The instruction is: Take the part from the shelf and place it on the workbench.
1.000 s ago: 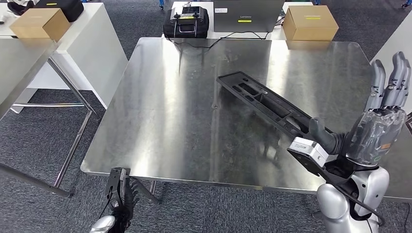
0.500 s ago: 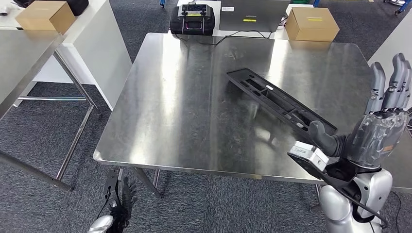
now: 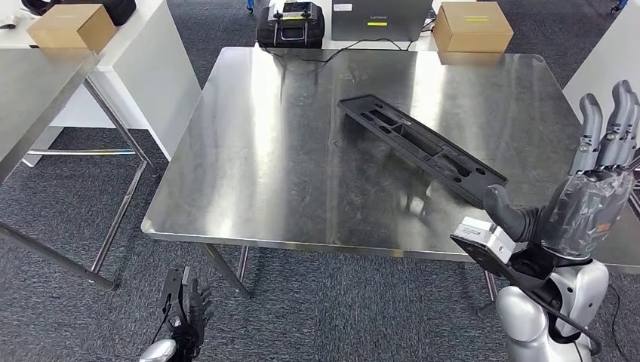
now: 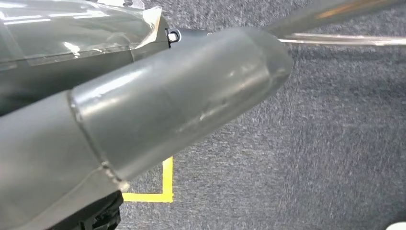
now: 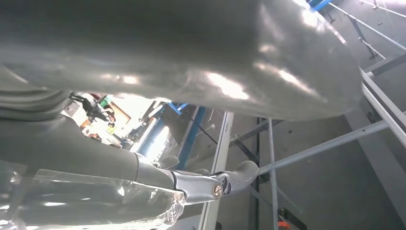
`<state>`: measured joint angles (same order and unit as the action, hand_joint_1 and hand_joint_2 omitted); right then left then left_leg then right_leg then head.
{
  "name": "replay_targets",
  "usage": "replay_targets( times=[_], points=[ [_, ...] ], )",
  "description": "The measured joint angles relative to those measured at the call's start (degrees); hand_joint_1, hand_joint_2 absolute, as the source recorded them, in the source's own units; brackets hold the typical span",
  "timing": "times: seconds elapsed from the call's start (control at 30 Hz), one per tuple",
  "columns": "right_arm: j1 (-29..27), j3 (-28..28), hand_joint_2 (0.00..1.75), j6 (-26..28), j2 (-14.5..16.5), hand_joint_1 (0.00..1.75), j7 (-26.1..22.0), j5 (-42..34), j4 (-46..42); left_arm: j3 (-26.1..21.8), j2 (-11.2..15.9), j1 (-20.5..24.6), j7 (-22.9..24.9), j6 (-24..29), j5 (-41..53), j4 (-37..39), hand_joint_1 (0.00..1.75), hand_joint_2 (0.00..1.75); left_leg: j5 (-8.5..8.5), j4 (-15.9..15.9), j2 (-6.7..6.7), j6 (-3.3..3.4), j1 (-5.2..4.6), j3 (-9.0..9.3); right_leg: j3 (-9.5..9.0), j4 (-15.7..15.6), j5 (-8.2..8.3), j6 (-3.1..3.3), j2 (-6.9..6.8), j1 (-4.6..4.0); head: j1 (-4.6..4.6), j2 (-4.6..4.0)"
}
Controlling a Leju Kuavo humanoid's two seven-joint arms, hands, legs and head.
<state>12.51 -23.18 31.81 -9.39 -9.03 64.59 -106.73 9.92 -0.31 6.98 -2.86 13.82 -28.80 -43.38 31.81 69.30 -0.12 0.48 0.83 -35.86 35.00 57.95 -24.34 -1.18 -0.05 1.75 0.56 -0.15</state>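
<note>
Part [image 3: 420,148] flat on the bench [image 3: 249,143], just ahead of the right hand [image 3: 592,196], fingers straight and spread, thumb near its end but holding nothing; placing step looks done, next: draw clear; left hand [image 3: 183,320] hanging low, grip unclear.

Silver humanoid arms with grey, many-fingered hands

The right hand [image 3: 592,197] has a clear-wrapped grey palm, pale grey fingers [image 3: 613,124], a dark thumb, a white block at the wrist, black cable and glossy silver forearm; the left hand [image 3: 189,305] is dark.
</note>
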Motion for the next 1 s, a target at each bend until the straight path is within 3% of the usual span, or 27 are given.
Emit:
replay_targets(
  times=[0.07, 0.1, 0.13, 0.23, 0.3, 0.37, 0.4, 0.43, 0.47, 0.53, 0.6, 0.67, 0.7, 0.73, 0.77, 0.83, 0.9, 0.93, 0.97, 1.0],
  points=[
    [0.0, 0.0, 0.0, 0.0, 0.0, 0.0, 0.0, 0.0, 0.0, 0.0, 0.0, 0.1, 0.0, 0.0, 0.1, -0.1, 0.0, 0.0, -1.85, -7.8, -0.13, 0.34, -0.06, 5.11, 0.51, 0.0, 0.7, -0.71, 0.02, 0.02, -0.02, 0.0],
    [0.0, 0.0, 0.0, 0.1, 0.0, 0.0, 0.0, 0.0, -0.1, 0.0, 0.0, 0.2, 0.1, 0.0, 0.1, -0.2, 0.0, 0.0, -2.1, -10.3, -0.24, 0.58, -0.25, 6.61, 0.64, -0.1, 1.07, -1.15, 0.0, 0.04, -0.04, 0.0],
    [0.1, 0.0, 0.0, 0.1, 0.1, 0.0, 0.0, -0.1, -0.1, 0.0, 0.0, 0.2, 0.1, 0.0, 0.2, -0.2, 0.0, 0.0, -1.98, -11.6, -0.34, 0.79, -0.51, 7.2, 0.74, -0.2, 1.48, -1.65, -0.04, 0.09, -0.02, 0.0],
    [0.0, 0.1, 0.0, 0.1, 0.1, 0.0, 0.0, -0.1, -0.2, -0.1, -0.1, 0.3, 0.1, 0.0, 0.2, -0.2, 0.0, 0.0, -3.47, -12.2, -0.18, 2.01, -0.89, 6.45, 1.27, -0.3, 2.03, -2.82, -0.05, 0.08, 0.01, 0.0],
    [0.0, 0.2, 0.0, 0.1, 0.0, 0.0, 0.0, -0.1, -0.2, -0.1, -0.2, 0.3, 0.1, 0.0, 0.2, -0.2, 0.0, 0.0, -4.95, -12.7, 0.17, 2.95, -0.81, 5.37, 2.87, 3.0, -1.2, -2.26, -0.02, -0.13, -0.14, 0.0],
    [-0.1, 0.3, 0.0, 0.1, 0.0, 0.0, 0.0, -0.1, -0.2, -0.1, -0.2, 0.4, 0.1, 0.0, 0.3, -0.2, 0.0, 0.0, -6.22, -12.7, 0.36, 3.49, -1.06, 3.7, 5.08, 10.2, -6.2, -1.34, 0.01, -0.19, -0.26, 0.0],
    [-0.2, 0.3, 0.0, 0.1, 0.0, 0.0, 0.0, -0.1, -0.2, -0.2, -0.2, 0.4, 0.1, 0.0, 0.3, -0.2, 0.0, 0.0, -6.91, -12.6, 0.4, 3.61, -1.21, 2.8, 5.67, 13.7, -7.67, -1.34, 0.01, -0.22, -0.28, 0.0],
    [-0.3, 0.3, 0.0, 0.1, 0.0, 0.0, 0.0, -0.1, -0.2, -0.2, -0.2, 0.4, 0.1, 0.0, 0.3, -0.2, 0.0, 0.0, -7.59, -12.6, 0.44, 3.67, -1.36, 1.88, 5.51, 15.6, -7.92, -1.68, 0.01, -0.26, -0.29, 0.0],
    [-0.3, 0.3, 0.0, 0.1, 0.0, 0.0, 0.0, -0.1, -0.2, -0.2, -0.2, 0.4, 0.1, 0.0, 0.3, -0.2, 0.0, 0.0, -8.24, -12.5, 0.45, 3.66, -1.49, 1.0, 4.42, 15.6, -7.15, -2.19, 0.01, -0.32, -0.31, 0.0],
    [-0.3, 0.3, 0.0, 0.1, 0.0, 0.0, 0.0, -0.1, -0.2, -0.2, -0.2, 0.4, 0.1, 0.0, 0.3, -0.2, 0.0, 0.0, -9.44, -12.3, 0.45, 3.48, -1.66, -0.62, -0.22, 10.6, -4.72, -2.95, 0.0, -0.45, -0.29, 0.0],
    [-0.3, 0.3, 0.0, 0.2, 0.0, 0.0, 0.0, -0.1, -0.2, -0.2, -0.2, 0.5, 0.1, 0.0, 0.3, -0.2, 0.0, 0.0, -10.48, -12.0, 0.44, 3.08, -1.78, -1.81, -5.56, 2.7, -5.07, -2.33, -0.02, -0.77, -0.23, 0.0],
    [-0.1, 0.3, 0.0, 0.3, 0.1, 0.0, 0.0, -0.1, -0.2, -0.2, -0.1, 0.7, 0.2, 0.0, 0.3, -0.2, 0.0, 0.0, -11.52, -11.8, 0.46, 2.58, -1.89, -2.44, -7.58, -1.5, -6.11, -1.31, -0.04, -1.16, -0.21, 0.0],
    [-0.1, 0.3, 0.0, 0.3, 0.1, 0.0, 0.0, -0.1, -0.2, -0.3, -0.1, 0.8, 0.2, 0.0, 0.3, -0.1, 0.0, 0.0, -12.01, -11.8, 0.42, 2.34, -1.94, -2.64, -7.31, -1.7, -5.68, -0.95, -0.08, -1.12, -0.2, 0.0],
    [0.0, 0.3, 0.0, 0.4, 0.1, 0.0, 0.0, -0.1, -0.2, -0.3, 0.0, 0.9, 0.2, -0.1, 0.3, -0.1, 0.0, 0.0, -11.82, -11.6, 0.29, 2.02, -1.85, -2.97, -6.95, -1.7, -5.16, -0.62, -0.16, -0.87, -0.23, 0.0],
    [0.0, 0.3, 0.0, 0.5, 0.1, 0.0, 0.0, -0.1, -0.1, -0.3, 0.1, 0.9, 0.2, -0.2, 0.2, 0.0, 0.0, 0.0, -10.6, -10.7, 0.16, 1.63, -1.73, -3.44, -6.58, -1.6, -4.57, -0.19, -0.26, -0.63, -0.11, 0.0],
    [0.1, 0.3, 0.0, 0.6, 0.1, 0.0, -0.1, -0.2, 0.0, -0.4, 0.1, 1.1, 0.2, -0.5, 0.0, 0.1, 0.0, 0.0, -5.26, -5.9, -0.05, 0.67, -1.28, -4.93, -5.58, -1.6, -3.28, 0.55, -0.43, -0.32, 0.12, 0.0],
    [0.0, 0.3, 0.0, 0.7, 0.1, 0.0, -0.4, -0.4, 0.1, -0.4, 0.1, 1.2, 0.1, -0.8, -0.1, 0.4, 0.0, 0.0, -0.51, 1.2, -0.04, -0.09, -0.74, -6.33, -4.1, -1.5, -2.07, 0.76, -0.45, -0.33, 0.3, 0.0],
    [0.0, 0.3, 0.0, 0.7, 0.2, 0.0, -0.6, -0.5, 0.2, -0.4, 0.1, 1.4, 0.0, -0.9, -0.2, 0.5, 0.0, 0.0, 0.05, 3.7, -0.03, -0.35, -0.46, -6.39, -3.33, -1.5, -1.48, 0.67, -0.45, -0.3, 0.31, 0.0],
    [0.0, 0.2, 0.0, 0.6, 0.2, 0.0, -0.8, -0.6, 0.2, -0.4, 0.1, 1.5, -0.1, -0.9, -0.2, 0.6, 0.0, 0.0, -0.59, 4.5, -0.03, -0.55, -0.19, -5.62, -2.55, -1.4, -0.92, 0.49, -0.45, -0.22, 0.31, 0.0],
    [0.0, 0.2, 0.0, 0.6, 0.2, 0.0, -1.0, -0.7, 0.3, -0.4, 0.1, 1.6, -0.2, -1.0, -0.3, 0.8, 0.0, 0.0, -1.93, 3.3, -0.02, -0.7, 0.06, -3.97, -1.81, -1.2, -0.43, 0.23, -0.45, -0.11, 0.32, 0.0]
  ],
)
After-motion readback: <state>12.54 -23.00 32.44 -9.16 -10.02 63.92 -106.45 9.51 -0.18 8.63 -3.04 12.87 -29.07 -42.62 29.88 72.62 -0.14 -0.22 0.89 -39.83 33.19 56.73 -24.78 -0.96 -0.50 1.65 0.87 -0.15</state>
